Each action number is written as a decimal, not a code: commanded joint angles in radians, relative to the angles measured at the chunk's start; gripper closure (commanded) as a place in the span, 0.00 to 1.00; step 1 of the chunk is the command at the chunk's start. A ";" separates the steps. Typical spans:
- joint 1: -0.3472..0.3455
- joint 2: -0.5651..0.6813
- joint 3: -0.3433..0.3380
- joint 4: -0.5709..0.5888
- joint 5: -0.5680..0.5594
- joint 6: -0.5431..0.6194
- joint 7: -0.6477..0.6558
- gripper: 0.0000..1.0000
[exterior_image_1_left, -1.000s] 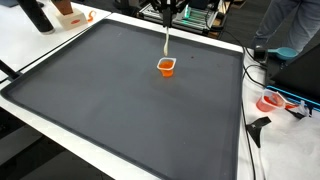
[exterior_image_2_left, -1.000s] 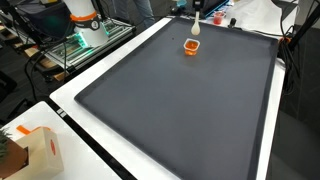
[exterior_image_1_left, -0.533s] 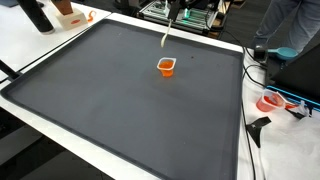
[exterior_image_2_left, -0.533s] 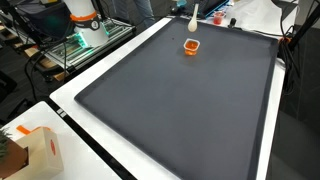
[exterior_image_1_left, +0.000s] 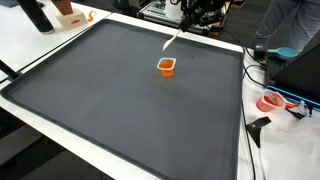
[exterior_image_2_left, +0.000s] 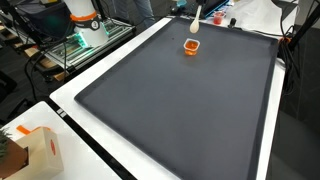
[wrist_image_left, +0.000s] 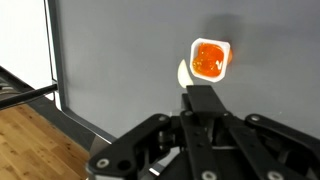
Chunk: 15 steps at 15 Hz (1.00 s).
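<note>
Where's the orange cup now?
The small orange cup sits on the dark grey mat toward its far edge in both exterior views, near the tip of the raised white spoon.

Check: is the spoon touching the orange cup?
Apart. In an exterior view the spoon ends short of the cup, with dark mat showing between them.

Cup (exterior_image_1_left: 166, 66) on mat (exterior_image_1_left: 110, 105); spoon (exterior_image_1_left: 172, 41) above mat

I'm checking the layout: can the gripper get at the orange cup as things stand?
Probably yes: the orange cup stands alone on the dark mat, nothing between it and the gripper. But the gripper is shut on a white spoon, so grasping the cup looks unlikely.
</note>
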 joint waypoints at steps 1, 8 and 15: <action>0.058 0.104 -0.016 0.079 -0.099 -0.084 0.119 0.97; 0.123 0.235 -0.033 0.187 -0.169 -0.242 0.264 0.97; 0.158 0.317 -0.045 0.263 -0.174 -0.338 0.340 0.97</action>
